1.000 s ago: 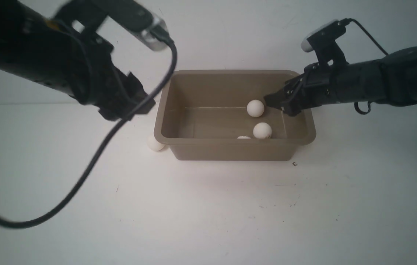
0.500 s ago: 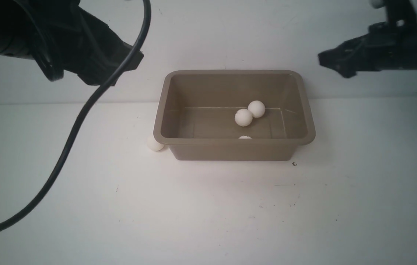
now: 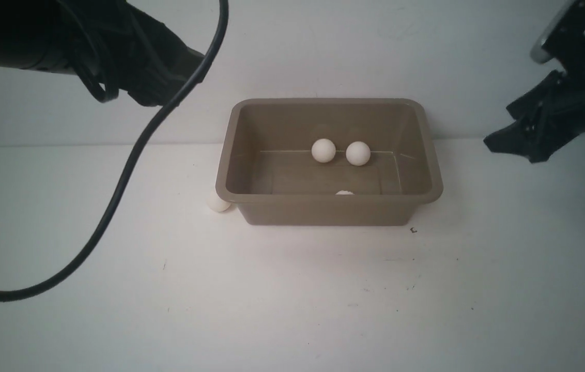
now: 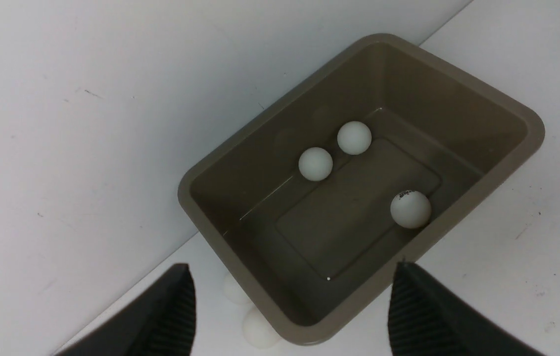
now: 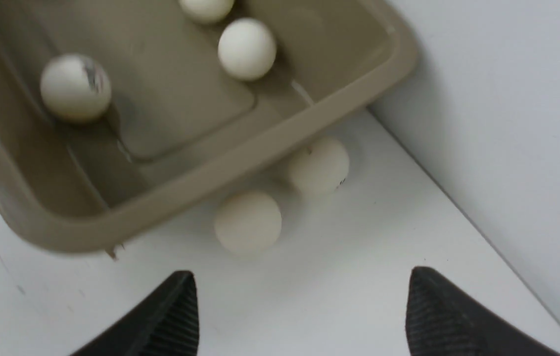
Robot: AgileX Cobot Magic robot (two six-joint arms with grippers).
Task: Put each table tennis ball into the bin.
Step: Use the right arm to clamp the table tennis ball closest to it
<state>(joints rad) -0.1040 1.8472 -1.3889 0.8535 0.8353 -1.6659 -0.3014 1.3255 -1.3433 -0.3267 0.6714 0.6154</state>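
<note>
Left pincer (image 4: pixel 291 266) and right pincer (image 5: pixel 301 273) are both hanging open and empty. Two table tennis balls (image 5: pixel 248 222) are lying just beside the bin (image 5: pixel 186 183), along its left wall. Advising: descend on the nearer ball, jaws straddling its middle, clear of the rim

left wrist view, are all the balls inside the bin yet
No, three table tennis balls lie in the bin, but two other balls sit on the table outside, by its corner.

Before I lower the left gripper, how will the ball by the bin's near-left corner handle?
The ball is a smooth sphere, so likely rolls away if nudged. It sits beside the bin, partly under its rim, which may block the grasp. Small, so probably light.
</note>
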